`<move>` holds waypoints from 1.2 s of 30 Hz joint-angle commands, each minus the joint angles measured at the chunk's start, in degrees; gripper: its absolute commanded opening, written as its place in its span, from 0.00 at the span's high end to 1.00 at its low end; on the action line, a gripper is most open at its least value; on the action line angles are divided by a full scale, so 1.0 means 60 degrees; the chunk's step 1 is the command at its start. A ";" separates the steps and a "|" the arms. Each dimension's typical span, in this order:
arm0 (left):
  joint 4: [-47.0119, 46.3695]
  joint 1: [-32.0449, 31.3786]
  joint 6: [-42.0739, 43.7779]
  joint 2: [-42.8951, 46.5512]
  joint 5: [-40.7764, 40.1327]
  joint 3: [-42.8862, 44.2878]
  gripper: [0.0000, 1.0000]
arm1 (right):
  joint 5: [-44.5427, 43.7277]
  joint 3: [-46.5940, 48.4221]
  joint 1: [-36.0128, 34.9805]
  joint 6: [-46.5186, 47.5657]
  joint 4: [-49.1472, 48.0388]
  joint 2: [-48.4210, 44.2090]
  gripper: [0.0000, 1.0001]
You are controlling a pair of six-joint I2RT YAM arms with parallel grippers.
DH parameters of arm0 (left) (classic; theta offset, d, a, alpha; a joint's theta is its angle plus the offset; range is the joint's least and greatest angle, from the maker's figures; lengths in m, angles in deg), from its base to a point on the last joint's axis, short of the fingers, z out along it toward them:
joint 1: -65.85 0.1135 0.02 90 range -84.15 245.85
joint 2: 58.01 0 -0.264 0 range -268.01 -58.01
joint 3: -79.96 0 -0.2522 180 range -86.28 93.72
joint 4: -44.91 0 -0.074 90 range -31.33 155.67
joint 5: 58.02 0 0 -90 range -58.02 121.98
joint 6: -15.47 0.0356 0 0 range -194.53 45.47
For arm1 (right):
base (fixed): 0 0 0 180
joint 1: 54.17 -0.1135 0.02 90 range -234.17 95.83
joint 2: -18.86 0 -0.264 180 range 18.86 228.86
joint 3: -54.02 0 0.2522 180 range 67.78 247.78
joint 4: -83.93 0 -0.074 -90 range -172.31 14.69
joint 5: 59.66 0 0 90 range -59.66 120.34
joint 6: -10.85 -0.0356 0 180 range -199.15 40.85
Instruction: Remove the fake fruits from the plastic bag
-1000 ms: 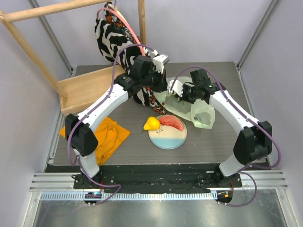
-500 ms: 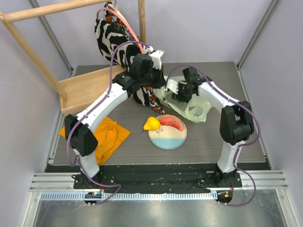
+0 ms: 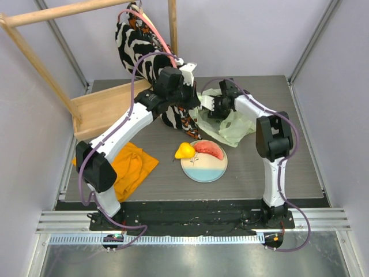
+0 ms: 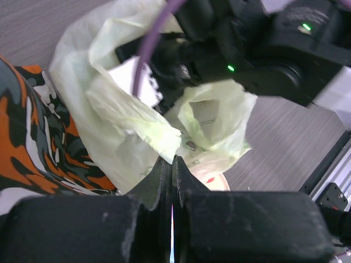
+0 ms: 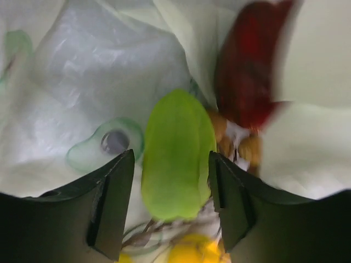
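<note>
The pale-green plastic bag [image 3: 233, 126] lies crumpled at the back of the table. My left gripper [image 3: 196, 107] is shut on its edge [image 4: 164, 143], the jaws pressed together. My right gripper [image 3: 211, 107] reaches into the bag's mouth and is open. A green oval fruit [image 5: 178, 156] lies between its fingers [image 5: 118, 186] with gaps on both sides. Beside it inside the bag are a dark red ball [image 5: 249, 66], brownish grapes [image 5: 241, 143] and a yellow fruit [image 5: 189, 253]. Outside, a yellow pear [image 3: 185, 151] rests by the plate and a red watermelon slice [image 3: 209, 149] lies on it.
The white-and-blue plate [image 3: 203, 168] sits in front of the plastic bag. A zebra-patterned cloth bag [image 3: 137, 49] hangs from a wooden frame [image 3: 104, 107] at the back left, its lower part [image 4: 33, 142] beside the plastic bag. An orange cloth [image 3: 130, 164] lies front left.
My right gripper has opened and pushed down into the bag's mouth, and the bag has bunched up. The left gripper has kept its hold and shifted slightly.
</note>
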 commanded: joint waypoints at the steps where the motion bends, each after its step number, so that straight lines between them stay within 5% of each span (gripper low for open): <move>1: -0.0219 0.0006 0.0019 0.0502 0.0385 -0.0226 1.00 | -0.0169 0.1971 0.0064 0.0534 0.0816 0.1345 0.39; 3: -0.0248 0.0006 0.0063 0.0531 0.0415 -0.0271 1.00 | -0.0228 0.2950 0.0137 0.0417 0.1722 0.1700 0.44; 7: -0.0248 0.0006 0.0210 0.0590 0.0357 -0.0417 1.00 | -0.0199 0.3367 0.0283 0.0300 0.2562 0.1616 0.78; 10: -0.0277 0.0006 0.0239 0.0561 0.0284 -0.0432 1.00 | 0.0122 0.2680 0.0372 0.0168 0.2607 0.0855 0.86; 24: -0.0570 0.0065 -0.1078 -0.0171 -0.0332 0.0256 1.00 | 0.2891 -0.0719 0.0269 -0.4341 0.2739 -0.5676 0.88; 36: -0.0716 0.0065 -0.0801 -0.0231 -0.0391 0.0125 1.00 | 0.3345 -0.4146 -0.1942 -0.6671 0.2945 -0.7952 0.87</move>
